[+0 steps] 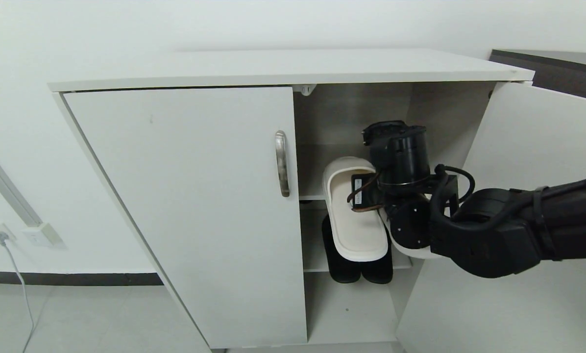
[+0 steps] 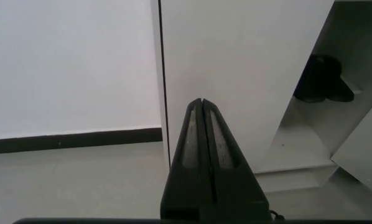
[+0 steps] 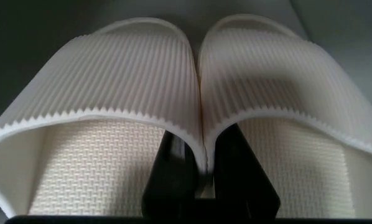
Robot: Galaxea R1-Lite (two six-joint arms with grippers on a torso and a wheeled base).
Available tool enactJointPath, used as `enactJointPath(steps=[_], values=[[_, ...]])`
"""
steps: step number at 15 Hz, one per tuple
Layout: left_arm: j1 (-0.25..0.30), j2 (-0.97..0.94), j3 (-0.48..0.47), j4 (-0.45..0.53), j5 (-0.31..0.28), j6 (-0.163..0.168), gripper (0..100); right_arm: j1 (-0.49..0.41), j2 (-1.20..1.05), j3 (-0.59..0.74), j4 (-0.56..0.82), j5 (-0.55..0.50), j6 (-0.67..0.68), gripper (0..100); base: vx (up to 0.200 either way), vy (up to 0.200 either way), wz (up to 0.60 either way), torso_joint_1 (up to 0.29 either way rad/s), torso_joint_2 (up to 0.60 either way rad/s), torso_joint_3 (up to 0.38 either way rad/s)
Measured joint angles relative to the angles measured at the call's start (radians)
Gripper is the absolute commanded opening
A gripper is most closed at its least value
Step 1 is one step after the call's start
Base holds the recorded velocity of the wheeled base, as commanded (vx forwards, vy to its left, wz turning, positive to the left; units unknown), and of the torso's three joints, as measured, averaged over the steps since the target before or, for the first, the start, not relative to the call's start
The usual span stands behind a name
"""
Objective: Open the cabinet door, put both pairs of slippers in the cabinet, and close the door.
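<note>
Head view, item one: white two-door laminate cabinet point(image 1: 273, 68), right door point(image 1: 518, 162) swung wide.

Item two: pair of cream ribbed rubber slippers point(image 1: 354, 230), side by side at the middle shelf. Their long axis runs front to back, toes into the cabinet, heels toward me.

Item three: pair of black slippers point(image 1: 344, 269) on the shelf below.

Item four: right gripper point(image 3: 201, 168), pinching the cream pair's adjoining straps from the heel side. I judge the way in lies straight ahead.

Item five: left gripper point(image 2: 201, 106), pressed together, well aside.

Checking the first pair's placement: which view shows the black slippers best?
Left wrist view: the black slippers sit unobstructed in the cabinet. Head view: white slippers in the right gripper cover their upper parts. Right wrist view faces the white pair.
</note>
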State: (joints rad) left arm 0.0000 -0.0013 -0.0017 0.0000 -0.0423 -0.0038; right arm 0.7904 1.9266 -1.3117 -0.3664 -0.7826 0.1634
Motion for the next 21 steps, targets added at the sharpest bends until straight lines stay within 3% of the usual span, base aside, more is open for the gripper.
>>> enactJointPath(steps=[12, 16, 21], values=[[0.0, 0.0, 0.0, 0.0, 0.001, -0.002, 0, -0.105, 0.17, -0.431, 0.27, 0.103, -0.001, 0, 0.0, 0.0, 0.0, 0.0, 0.0, 0.0], [0.0, 0.0, 0.0, 0.0, 0.001, -0.002, 0, -0.132, 0.227, -0.536, 0.285, 0.107, -0.001, 0, 0.0, 0.0, 0.0, 0.0, 0.0, 0.0], [0.0, 0.0, 0.0, 0.0, 0.003, -0.004, 0, -0.148, 0.259, -0.567, 0.289, 0.121, -0.001, 0, 0.0, 0.0, 0.0, 0.0, 0.0, 0.0]])
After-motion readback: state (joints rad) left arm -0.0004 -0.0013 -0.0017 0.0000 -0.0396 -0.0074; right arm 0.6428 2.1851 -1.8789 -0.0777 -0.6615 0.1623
